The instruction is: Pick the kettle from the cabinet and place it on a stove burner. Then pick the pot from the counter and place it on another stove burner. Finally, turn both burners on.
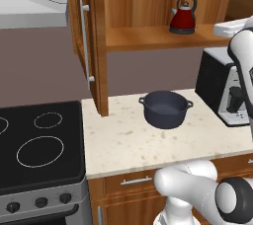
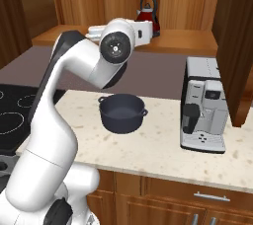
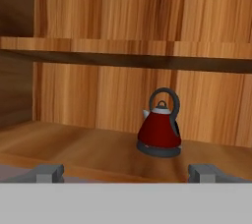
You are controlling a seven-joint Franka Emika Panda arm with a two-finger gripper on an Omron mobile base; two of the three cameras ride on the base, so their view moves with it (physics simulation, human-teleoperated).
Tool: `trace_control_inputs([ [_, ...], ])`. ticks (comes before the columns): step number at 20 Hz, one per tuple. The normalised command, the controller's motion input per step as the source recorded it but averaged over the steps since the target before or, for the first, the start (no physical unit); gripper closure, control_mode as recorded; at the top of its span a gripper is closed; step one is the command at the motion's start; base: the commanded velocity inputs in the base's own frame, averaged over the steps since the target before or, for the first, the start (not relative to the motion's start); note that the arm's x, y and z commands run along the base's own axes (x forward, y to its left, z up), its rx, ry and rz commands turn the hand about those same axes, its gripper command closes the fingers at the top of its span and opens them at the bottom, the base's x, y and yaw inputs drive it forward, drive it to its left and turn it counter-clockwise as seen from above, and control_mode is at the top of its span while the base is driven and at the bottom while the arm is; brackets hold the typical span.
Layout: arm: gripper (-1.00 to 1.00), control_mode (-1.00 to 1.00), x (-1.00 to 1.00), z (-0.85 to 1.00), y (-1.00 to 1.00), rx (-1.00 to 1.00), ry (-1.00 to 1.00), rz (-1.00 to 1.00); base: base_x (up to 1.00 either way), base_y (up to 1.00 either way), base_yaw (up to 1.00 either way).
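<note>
The kettle (image 3: 159, 130) stands upright on the lower shelf of the open cabinet (image 1: 148, 36), toward the back, with its arched handle on top and its spout to the left in the hand view. It lies straight ahead of the jaws (image 3: 127, 173), slightly right of their midline and well apart from them. The jaws are spread fully and hold nothing. The pot (image 1: 165, 109) sits on the counter (image 1: 128, 140) below.

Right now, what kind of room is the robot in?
It looks like a kitchen. There is a black glass cooktop with knobs, a stone counter with a dark pot on it, and a red kettle on a wooden cabinet shelf.
</note>
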Motion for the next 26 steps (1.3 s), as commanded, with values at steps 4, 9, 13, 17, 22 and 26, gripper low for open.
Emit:
trace_control_inputs([
  [4,-1.0,-1.0,0.2,0.0,-0.03,0.0,0.0,0.02,0.0,0.0,0.0],
  [9,-1.0,-1.0,0.18,0.0,-0.08,0.0,0.0,0.02,0.0,0.0,0.0],
  [13,-1.0,-1.0,0.21,0.0,-0.14,0.0,0.0,0.02,0.0,0.0,0.0],
  [17,-1.0,-1.0,0.23,0.0,-0.15,0.0,0.0,0.02,0.0,0.0,0.0],
  [22,-1.0,-1.0,0.25,0.0,-0.17,0.0,0.0,0.0,0.0,0.0,0.0],
  [26,-1.0,-1.0,0.26,0.0,-0.25,0.0,0.01,0.0,0.0,0.0,0.0],
])
